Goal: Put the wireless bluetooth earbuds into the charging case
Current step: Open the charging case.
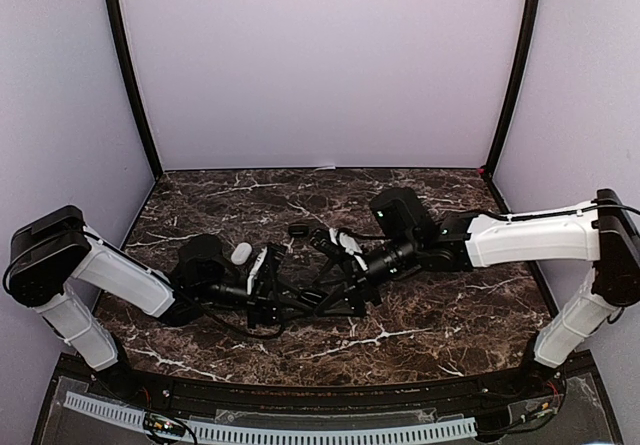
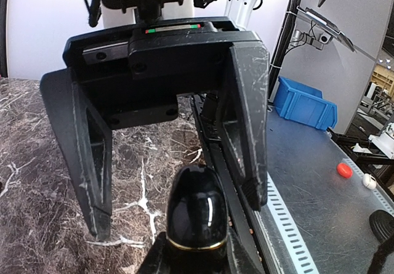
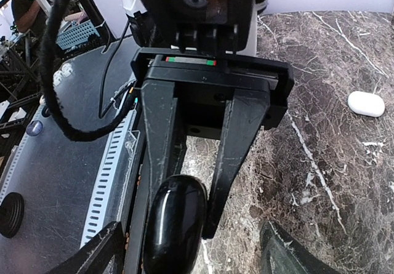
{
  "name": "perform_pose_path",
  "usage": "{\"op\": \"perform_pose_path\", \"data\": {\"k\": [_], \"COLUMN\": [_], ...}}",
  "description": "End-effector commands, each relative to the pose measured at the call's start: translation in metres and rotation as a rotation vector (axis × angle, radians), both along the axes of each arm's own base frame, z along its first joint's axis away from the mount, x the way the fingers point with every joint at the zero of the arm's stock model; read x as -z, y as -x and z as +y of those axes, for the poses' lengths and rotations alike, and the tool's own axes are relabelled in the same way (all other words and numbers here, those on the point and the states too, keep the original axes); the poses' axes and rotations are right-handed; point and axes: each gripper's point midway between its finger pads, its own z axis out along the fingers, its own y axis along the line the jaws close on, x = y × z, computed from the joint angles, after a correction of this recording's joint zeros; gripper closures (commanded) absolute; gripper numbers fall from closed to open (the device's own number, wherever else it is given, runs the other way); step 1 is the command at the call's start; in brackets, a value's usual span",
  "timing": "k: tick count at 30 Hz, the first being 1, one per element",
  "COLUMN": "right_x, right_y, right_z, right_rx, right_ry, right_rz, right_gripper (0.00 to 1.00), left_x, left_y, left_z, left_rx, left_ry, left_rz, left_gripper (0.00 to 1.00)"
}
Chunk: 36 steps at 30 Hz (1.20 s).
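Note:
A glossy black charging case (image 2: 197,203) with a gold seam hangs closed above the marble near the table's front edge. My left gripper is shut on the case (image 3: 175,225). One finger presses its side and the other is hidden behind it. My right gripper (image 2: 177,215) faces it, open. Its fingers (image 2: 95,181) stand wide on either side of the case, with marble showing in the gap. The same right fingers (image 3: 289,249) show at the bottom of the right wrist view. The earbuds are out of view. In the top view both grippers meet at mid-table and hide the case.
A white case (image 1: 241,253) lies on the marble behind the left gripper, the same white case (image 3: 366,103) being in the right wrist view. A small dark object (image 1: 300,230) sits further back. A slotted white strip (image 2: 289,225) runs along the table's front edge. A blue bin (image 2: 305,104) stands off the table.

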Motion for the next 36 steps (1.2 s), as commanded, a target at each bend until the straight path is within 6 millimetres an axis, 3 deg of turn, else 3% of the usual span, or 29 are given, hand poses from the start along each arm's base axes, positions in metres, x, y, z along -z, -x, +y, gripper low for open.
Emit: {"op": "perform_pose_path", "data": {"k": [1,7,14,36], "right_x": [-0.001,0.009,0.005,0.002], "right_y": [-0.002,-0.011,-0.025,-0.031], "right_z": [0.008,0.014,0.006,-0.003], "right_rx": [-0.019,0.011,0.048,0.059], "right_ry": [0.01,0.048,0.035,0.014], "right_rz": [-0.014,-0.002,0.059,0.09], "right_gripper": [0.26,0.31,0.35,0.45], "left_x": [-0.003,-0.001,-0.002,-0.005], "left_y": [0.002,0.009,0.019,0.022], "left_z": [-0.003,-0.002,0.002,0.001], "left_rx": [0.027,0.069,0.122,0.145], "left_ry": [0.005,0.001,-0.001,0.006], "left_rz": [-0.013,-0.007,-0.017,-0.011], "left_gripper": [0.83,0.83,0.83,0.84]}}
